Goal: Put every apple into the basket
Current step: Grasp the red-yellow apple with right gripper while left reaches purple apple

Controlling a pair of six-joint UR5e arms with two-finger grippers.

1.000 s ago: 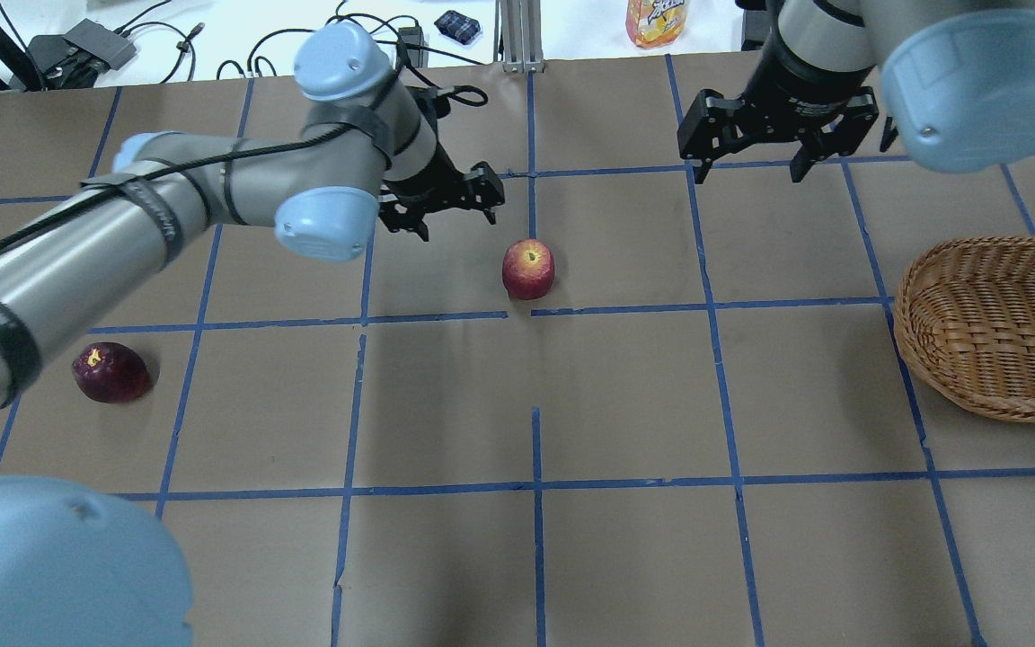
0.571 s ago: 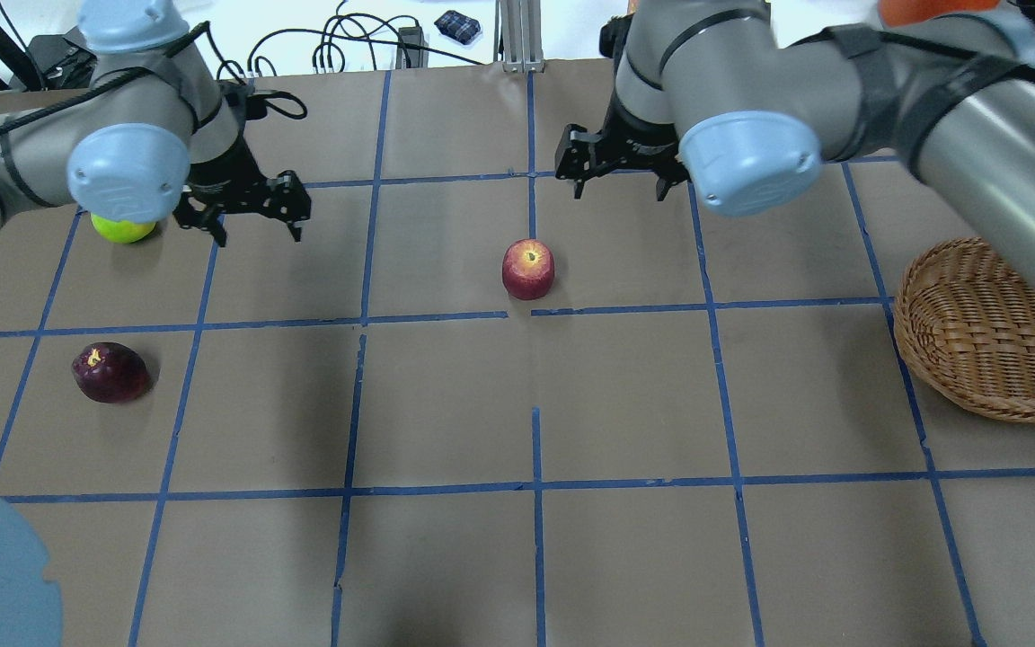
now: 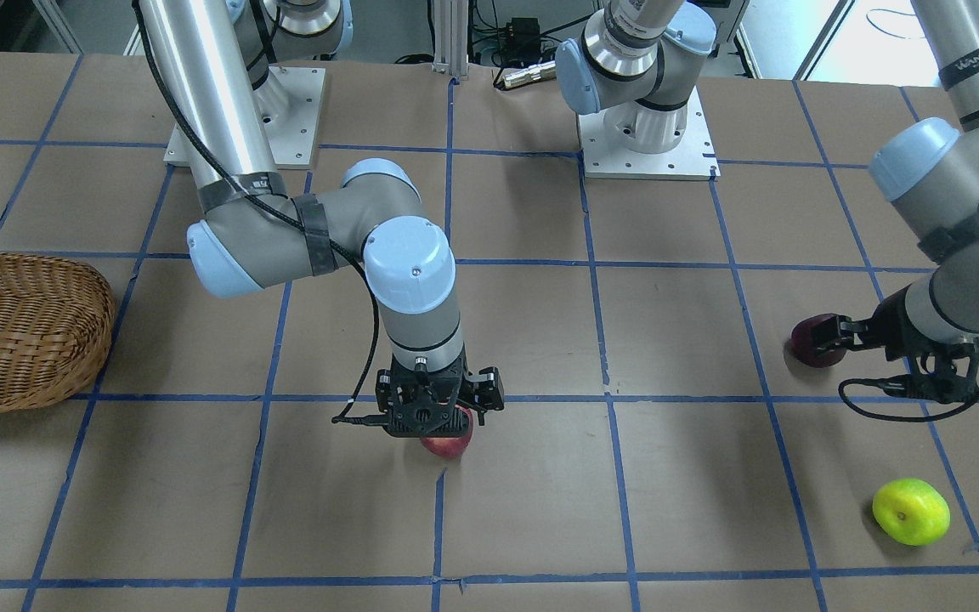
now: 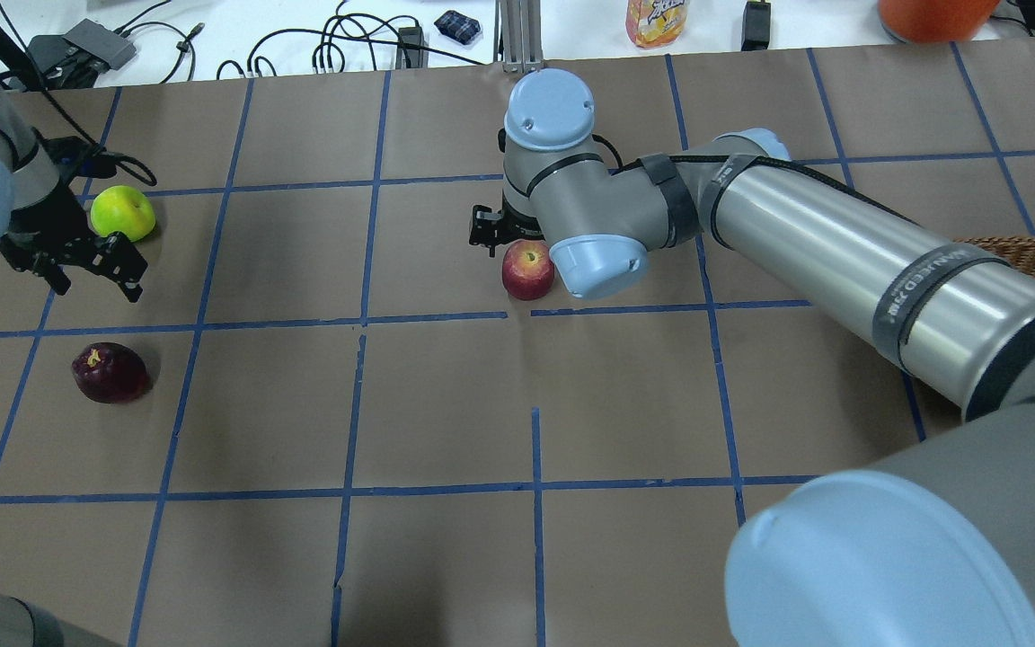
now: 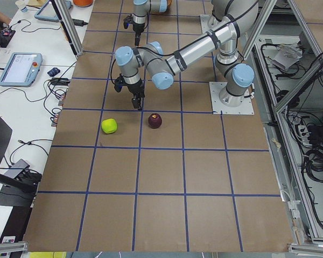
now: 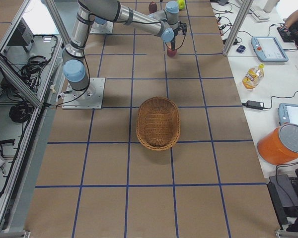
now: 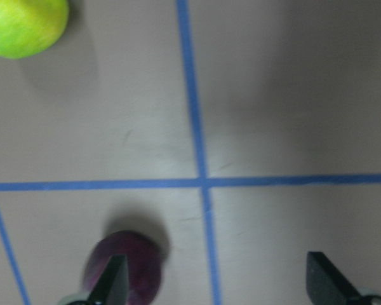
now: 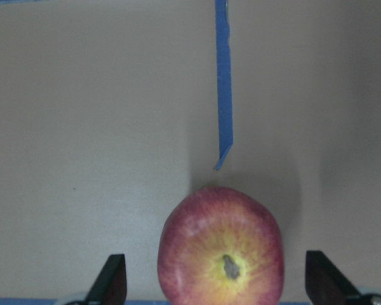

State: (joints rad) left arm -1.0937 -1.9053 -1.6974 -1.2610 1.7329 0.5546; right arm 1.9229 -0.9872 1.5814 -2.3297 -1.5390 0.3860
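Right gripper [image 3: 437, 413] is low over the red apple [image 4: 526, 270], near the middle of the tabletop [image 4: 446, 404]. Wrist view: its fingers [image 8: 114, 283] are spread wide, one on each side of the apple, with a gap on both sides. They touch nothing and hold nothing. The apple sits stem-up on the brown paper, right at the end of a blue tape line [image 8: 223, 76].

Left gripper [image 4: 95, 280] hangs above the tabletop at the robot's left end, between the lime-green apple [image 4: 122, 212] and the dark maroon apple [image 4: 110, 372]. Its fingers [image 7: 111, 286] are also wide apart, with bare paper, a tape line and part of the maroon apple between them in the wrist view. In the wrist view one fingertip overlaps the maroon apple. From the overhead view the gripper looks clear of it, but I can't tell if there is contact. The green apple is off at the corner of that wrist view, well apart from the fingers.

All three apples rest on the tabletop. The wicker basket [image 3: 22, 331] sits at the robot's right end, well apart from every apple.
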